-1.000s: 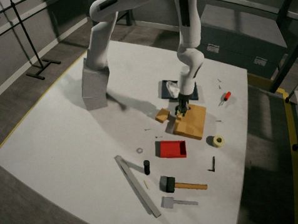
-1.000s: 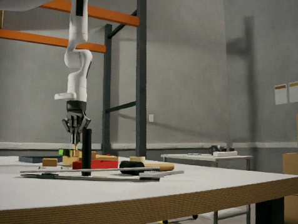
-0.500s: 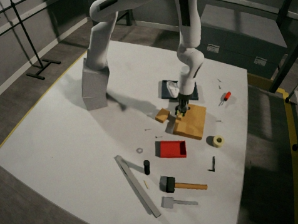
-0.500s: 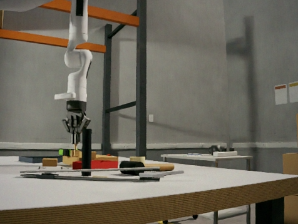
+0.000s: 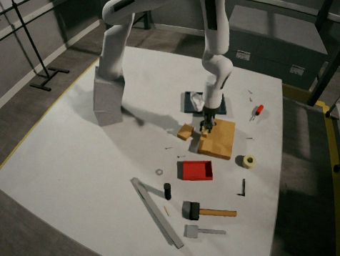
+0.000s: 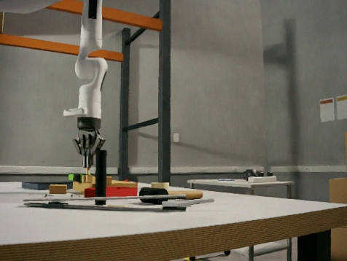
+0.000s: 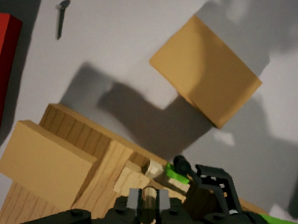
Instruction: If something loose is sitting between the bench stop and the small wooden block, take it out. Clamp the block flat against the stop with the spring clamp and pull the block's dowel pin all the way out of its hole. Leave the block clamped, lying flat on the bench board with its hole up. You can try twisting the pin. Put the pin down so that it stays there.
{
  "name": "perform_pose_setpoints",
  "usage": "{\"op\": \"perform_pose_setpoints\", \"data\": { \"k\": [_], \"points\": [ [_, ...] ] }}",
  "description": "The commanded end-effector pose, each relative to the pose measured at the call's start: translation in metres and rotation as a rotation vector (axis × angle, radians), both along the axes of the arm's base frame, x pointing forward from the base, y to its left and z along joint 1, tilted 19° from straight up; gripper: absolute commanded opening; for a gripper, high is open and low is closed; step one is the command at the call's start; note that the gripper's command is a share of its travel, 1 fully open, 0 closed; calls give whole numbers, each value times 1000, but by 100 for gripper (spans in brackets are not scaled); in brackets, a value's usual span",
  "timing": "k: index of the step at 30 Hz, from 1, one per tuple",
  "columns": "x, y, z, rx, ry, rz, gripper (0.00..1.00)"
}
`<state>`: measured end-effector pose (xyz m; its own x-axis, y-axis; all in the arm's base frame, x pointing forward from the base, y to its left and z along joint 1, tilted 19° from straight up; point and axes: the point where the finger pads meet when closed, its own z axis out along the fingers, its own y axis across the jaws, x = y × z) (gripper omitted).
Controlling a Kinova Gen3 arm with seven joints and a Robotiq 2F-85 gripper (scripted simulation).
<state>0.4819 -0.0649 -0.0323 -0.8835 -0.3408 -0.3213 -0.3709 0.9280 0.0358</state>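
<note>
Nearest us in the exterior view, a long grey bar [image 5: 158,216] [image 6: 124,197] lies across the table, with a black cylinder [image 5: 167,191] [image 6: 100,175] upright beside it. Farther in, we see a red tray [image 5: 197,170] [image 6: 125,191] near the bench board [image 5: 219,141] [image 6: 125,184] [image 7: 20,205]. Over the board's left part we have the gripper [image 5: 206,128] [image 6: 87,165] [image 7: 148,204] pointing down, its jaws clamped on the dowel pin [image 6: 87,170] [image 7: 149,209]. The pin stands upright above the small wooden block [image 6: 87,178] [image 7: 131,181] on the board (we cannot tell how much of it sits in the hole). Beside that block is the spring clamp [image 6: 76,177] [image 7: 216,179], black with a green pad; its exact contact is unclear to us. A loose tan block [image 5: 186,132] [image 6: 57,189] [image 7: 205,72] lies left of the board, apart from it.

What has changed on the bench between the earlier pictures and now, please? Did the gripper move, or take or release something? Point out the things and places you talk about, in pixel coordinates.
Nothing has visibly changed. The gripper [image 5: 207,129] [image 6: 87,166] [image 7: 148,204] is at the same place, shut on the pin [image 6: 87,170] [image 7: 149,192], which shows no visible rise. The green clamp [image 6: 76,177] [image 7: 176,173] and the red tray [image 5: 197,177] [image 6: 111,192] [image 7: 7,55] also stayed as they were.
</note>
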Motion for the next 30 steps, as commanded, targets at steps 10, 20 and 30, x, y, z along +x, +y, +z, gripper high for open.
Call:
{"op": "perform_pose_setpoints", "data": {
  "k": [10,20,30],
  "points": [
    [0,0,1,7,3,-27,10],
    [0,0,1,12,5,-43,10],
    [0,0,1,17,8,-58,10]
  ]
}}
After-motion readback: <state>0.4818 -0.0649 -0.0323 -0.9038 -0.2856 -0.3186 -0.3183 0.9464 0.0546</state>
